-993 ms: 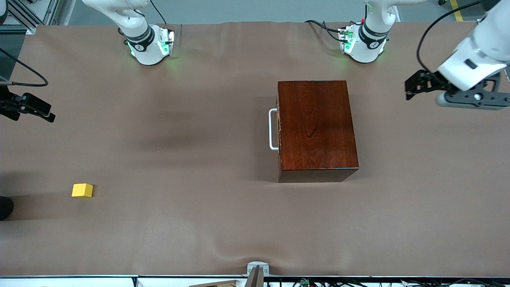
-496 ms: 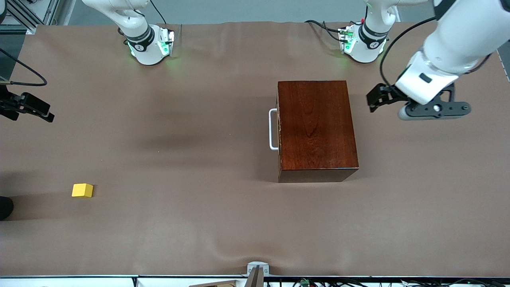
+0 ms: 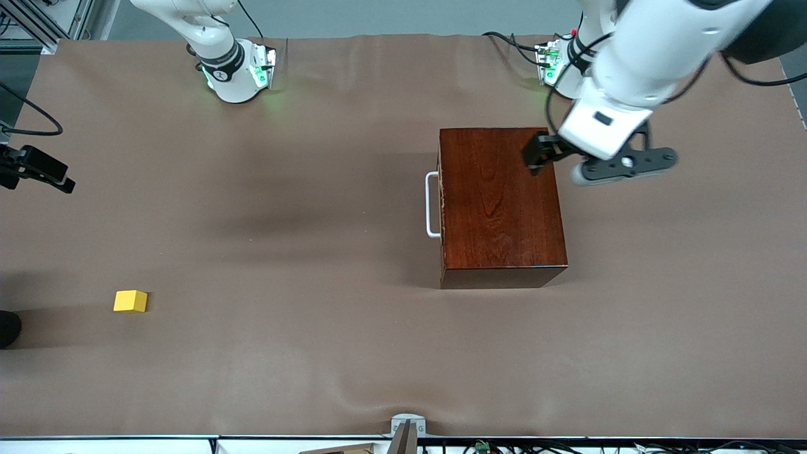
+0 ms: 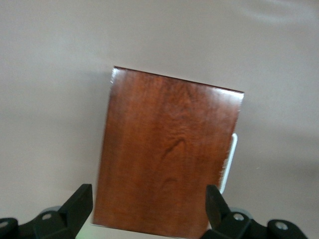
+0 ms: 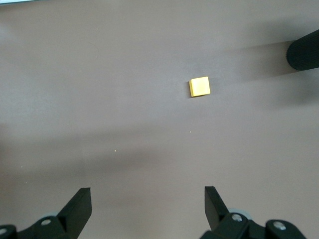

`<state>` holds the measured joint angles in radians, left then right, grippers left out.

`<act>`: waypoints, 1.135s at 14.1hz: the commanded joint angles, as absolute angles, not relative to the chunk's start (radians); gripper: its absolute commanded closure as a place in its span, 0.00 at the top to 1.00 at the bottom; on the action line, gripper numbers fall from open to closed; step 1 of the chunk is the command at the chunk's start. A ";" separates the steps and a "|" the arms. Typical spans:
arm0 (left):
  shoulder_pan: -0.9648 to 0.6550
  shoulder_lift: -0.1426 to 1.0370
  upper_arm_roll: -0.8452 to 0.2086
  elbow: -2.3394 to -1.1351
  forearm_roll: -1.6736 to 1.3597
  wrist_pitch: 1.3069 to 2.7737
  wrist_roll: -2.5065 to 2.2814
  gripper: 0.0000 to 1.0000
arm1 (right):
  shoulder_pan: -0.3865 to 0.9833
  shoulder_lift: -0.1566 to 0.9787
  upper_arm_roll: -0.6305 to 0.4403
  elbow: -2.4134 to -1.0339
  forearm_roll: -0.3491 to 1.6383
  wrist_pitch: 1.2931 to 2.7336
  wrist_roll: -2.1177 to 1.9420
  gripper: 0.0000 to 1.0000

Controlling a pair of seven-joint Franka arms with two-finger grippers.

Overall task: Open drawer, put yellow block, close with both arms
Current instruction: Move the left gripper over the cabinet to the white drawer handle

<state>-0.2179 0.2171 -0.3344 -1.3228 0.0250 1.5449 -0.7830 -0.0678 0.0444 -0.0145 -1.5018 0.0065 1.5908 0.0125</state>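
Facing the right arm's end: shut drawer (image 3: 441, 205), handle (image 3: 432, 205) long axis near-to-far; both hands wide, empty.

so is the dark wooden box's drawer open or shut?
Shut: the drawer front sits flush with the dark reddish-brown wooden box, white bar handle untouched.

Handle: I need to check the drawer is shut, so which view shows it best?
The front view: the whole white handle shows, close against the box. The left wrist view catches only part of it past the box's edge; the right wrist view shows none.
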 commanded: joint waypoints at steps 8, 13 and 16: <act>-0.360 0.313 -0.337 -1.247 0.040 1.723 -1.155 1.00 | -0.083 0.026 -0.003 -1.506 0.014 1.588 0.005 1.00; -0.405 0.380 -0.330 -1.247 0.055 1.810 -1.149 1.00 | -0.081 0.026 -0.003 -1.506 0.014 1.591 0.006 1.00; -0.520 0.468 -0.313 -1.244 0.162 1.902 -1.141 1.00 | -0.080 0.026 -0.002 -1.508 0.012 1.592 0.006 1.00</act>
